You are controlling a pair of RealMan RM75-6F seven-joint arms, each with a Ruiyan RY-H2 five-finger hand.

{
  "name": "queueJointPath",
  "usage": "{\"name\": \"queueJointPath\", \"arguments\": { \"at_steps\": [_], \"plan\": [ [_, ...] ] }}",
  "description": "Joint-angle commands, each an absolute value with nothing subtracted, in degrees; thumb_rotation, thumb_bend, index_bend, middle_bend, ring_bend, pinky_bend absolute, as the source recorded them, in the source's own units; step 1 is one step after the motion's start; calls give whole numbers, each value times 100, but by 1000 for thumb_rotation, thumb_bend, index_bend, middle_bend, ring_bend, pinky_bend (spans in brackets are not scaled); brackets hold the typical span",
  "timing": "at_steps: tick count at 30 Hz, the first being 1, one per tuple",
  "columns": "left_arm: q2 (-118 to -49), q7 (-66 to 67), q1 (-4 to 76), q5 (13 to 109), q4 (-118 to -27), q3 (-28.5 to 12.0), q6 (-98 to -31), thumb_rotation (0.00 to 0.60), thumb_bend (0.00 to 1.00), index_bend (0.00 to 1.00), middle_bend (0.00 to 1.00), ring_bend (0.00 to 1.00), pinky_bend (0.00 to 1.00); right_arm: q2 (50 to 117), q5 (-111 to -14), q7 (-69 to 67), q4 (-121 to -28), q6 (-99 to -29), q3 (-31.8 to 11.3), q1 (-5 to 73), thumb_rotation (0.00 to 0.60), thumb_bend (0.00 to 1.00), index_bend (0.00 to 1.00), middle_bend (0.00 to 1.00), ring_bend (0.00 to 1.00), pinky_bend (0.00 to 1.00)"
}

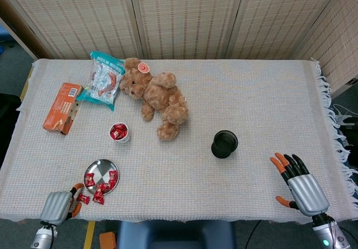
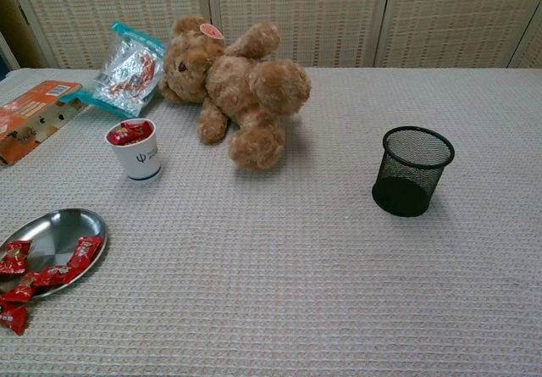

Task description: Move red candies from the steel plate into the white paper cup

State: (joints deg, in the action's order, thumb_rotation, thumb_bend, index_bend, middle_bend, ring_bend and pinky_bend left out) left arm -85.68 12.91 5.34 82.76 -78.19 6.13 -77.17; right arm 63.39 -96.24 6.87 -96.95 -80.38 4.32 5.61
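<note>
The left hand (image 1: 57, 206) sits at the near edge of the surface (image 1: 251, 109), fingers curled in, whether gripping anything cannot be told; red candies (image 1: 99, 187) lie just beyond its fingers, some on the steel plate (image 1: 99, 170), some beside it; farther beyond stands the white paper cup (image 1: 119, 132), holding candies; the right hand (image 1: 298, 186) rests with fingers spread, holding nothing.
</note>
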Motion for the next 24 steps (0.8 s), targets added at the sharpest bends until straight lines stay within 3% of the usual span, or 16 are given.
{"name": "queueJointPath", "arguments": {
  "at_steps": [1,8,24],
  "plan": [
    [-8567,1314,518,8344,-7845,611,-7768,600,372,204,898,901,1000,6339,-9620,685,-9694,-8028,433,565,600,15,0,0,0,0],
    [-8604,1316,506,8479,-7832,617,-7785,600,373,355,902,901,1000,6339,-9612,685,-9696,-8029,429,565,600,15,0,0,0,0],
    [-8626,1160,473,8636,-7778,563,-7883,600,373,526,913,907,1000,6335,-9601,678,-9693,-8024,425,567,600,15,0,0,0,0]
  ]
}}
